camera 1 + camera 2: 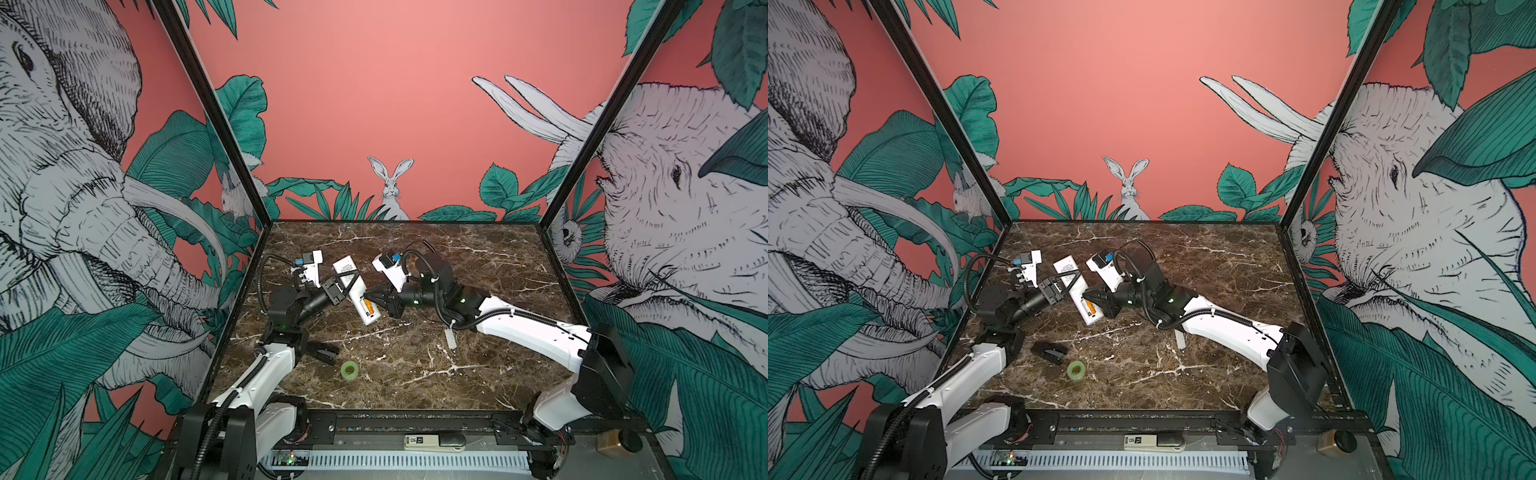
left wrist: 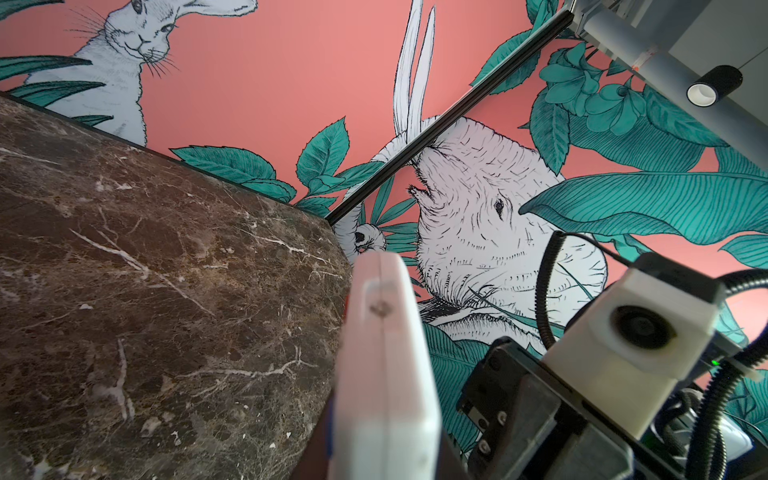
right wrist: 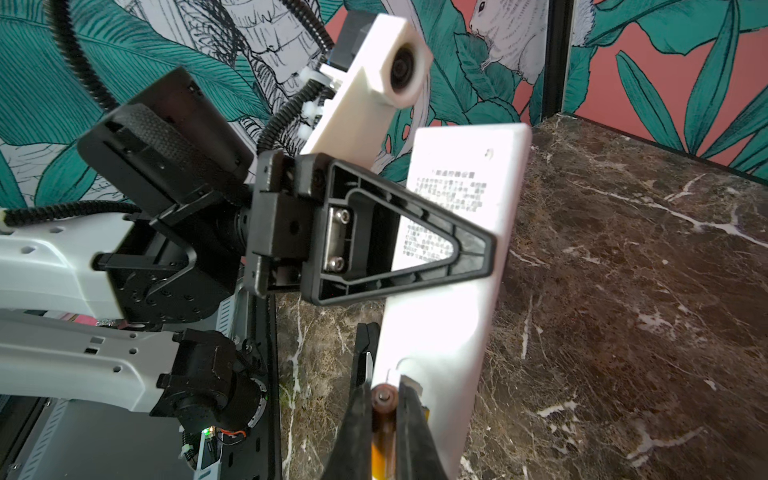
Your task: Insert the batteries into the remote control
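— On the marble tabletop (image 1: 490, 266), how do we find the two arms?
— We see both reaching to the middle. The left arm (image 1: 272, 365) rises from the front rail, folds at the elbow and turns its wrist inward to the right. The right arm (image 1: 536, 328) stretches long and low across the table, with its wrist pointing left.
— And the remote control (image 1: 358, 296)?
— We find it between the two wrists. Its plain back with printed text is showing, and the battery bay is at the end nearer the front rail. The left gripper (image 1: 355, 279) is clenched across its middle, one finger (image 3: 478, 251) lying flat over the back.
— Is it lifted off the marble?
— Yes, the left gripper holds it up.
— What smaller things do we see?
— A green tape roll (image 1: 349, 369) lies near the front, well apart from the remote. A small grey cover piece (image 1: 450, 338) lies just beside the right forearm.
— And the battery?
— The right gripper (image 1: 368, 299) is clamped on an orange battery (image 3: 382, 398). Its silvery end shows between the fingers, right at the remote's bay end.
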You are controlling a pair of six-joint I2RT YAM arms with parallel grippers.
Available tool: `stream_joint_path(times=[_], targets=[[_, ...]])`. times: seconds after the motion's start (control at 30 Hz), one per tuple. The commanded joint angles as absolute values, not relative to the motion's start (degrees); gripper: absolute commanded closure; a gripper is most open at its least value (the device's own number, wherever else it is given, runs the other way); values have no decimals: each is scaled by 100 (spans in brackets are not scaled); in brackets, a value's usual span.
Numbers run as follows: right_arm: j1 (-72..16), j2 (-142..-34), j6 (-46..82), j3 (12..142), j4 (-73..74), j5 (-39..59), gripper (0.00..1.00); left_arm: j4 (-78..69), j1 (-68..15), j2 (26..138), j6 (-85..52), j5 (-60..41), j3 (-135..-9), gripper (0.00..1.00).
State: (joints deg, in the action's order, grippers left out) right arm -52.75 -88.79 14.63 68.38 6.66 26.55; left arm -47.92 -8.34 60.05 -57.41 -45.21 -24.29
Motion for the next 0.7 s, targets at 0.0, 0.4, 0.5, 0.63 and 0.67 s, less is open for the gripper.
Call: stream_joint_path(times=[0.0, 0.4, 0.5, 0.63, 0.67], targets=[[-5348, -8870, 1474, 6740, 1048, 2323, 100, -5032, -861, 5822, -5809, -4588, -2559, 100], [-5386, -8877, 1661, 6619, 1363, 2289, 100, -4987, -856, 5803, -5779, -4571, -2535, 100], [-5405, -8920, 1696, 6622, 1397, 2282, 100, -4971, -855, 5794, -5782, -4566, -2535, 100], [-5417, -8947, 1671, 6623, 1384, 2276, 100, -4963, -868, 5798, -5774, -4564, -2527, 100], [-5416, -8952, 1661, 6624, 1382, 2286, 100, -4960, -859, 5799, -5767, -4564, -2533, 100]])
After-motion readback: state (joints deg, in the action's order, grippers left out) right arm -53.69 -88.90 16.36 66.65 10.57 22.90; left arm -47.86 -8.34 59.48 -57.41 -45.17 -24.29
